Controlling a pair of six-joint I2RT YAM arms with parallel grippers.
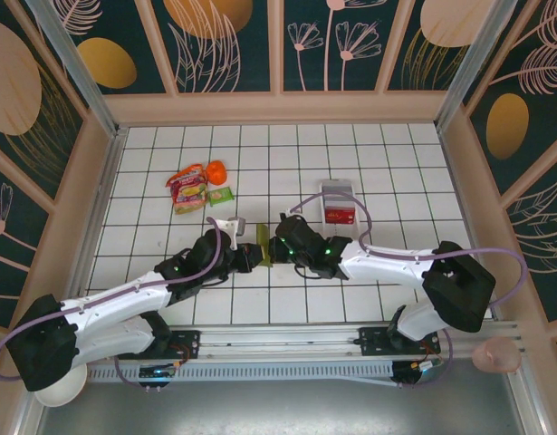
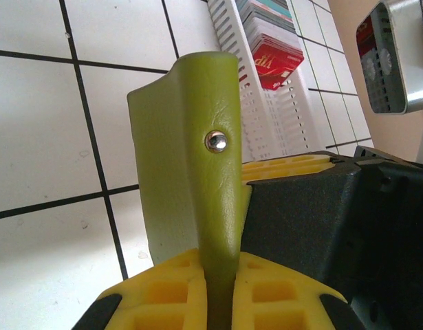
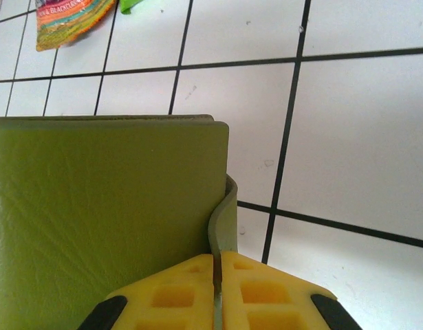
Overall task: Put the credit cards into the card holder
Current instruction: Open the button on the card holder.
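The olive-green card holder [image 1: 264, 239] is held off the tiles between both arms at the table's middle. My left gripper [image 1: 250, 255] is shut on its folded edge; in the left wrist view the card holder [image 2: 190, 158] rises from that gripper [image 2: 221, 268], its snap stud facing the camera. My right gripper [image 1: 278, 249] is shut on a thin flap of the card holder [image 3: 101, 199], pinched between its yellow fingers [image 3: 259, 289]. Red credit cards [image 1: 340, 216] stand in a white tray; in the left wrist view these credit cards [image 2: 280, 62] lie beyond the card holder.
The long white slotted tray [image 1: 336, 192] sits right of centre behind the grippers. Red-orange snack packets [image 1: 189, 188], an orange object [image 1: 216, 170] and a green packet [image 1: 221, 195] lie at the back left. A snack packet [image 3: 67, 17] lies at the top left of the right wrist view.
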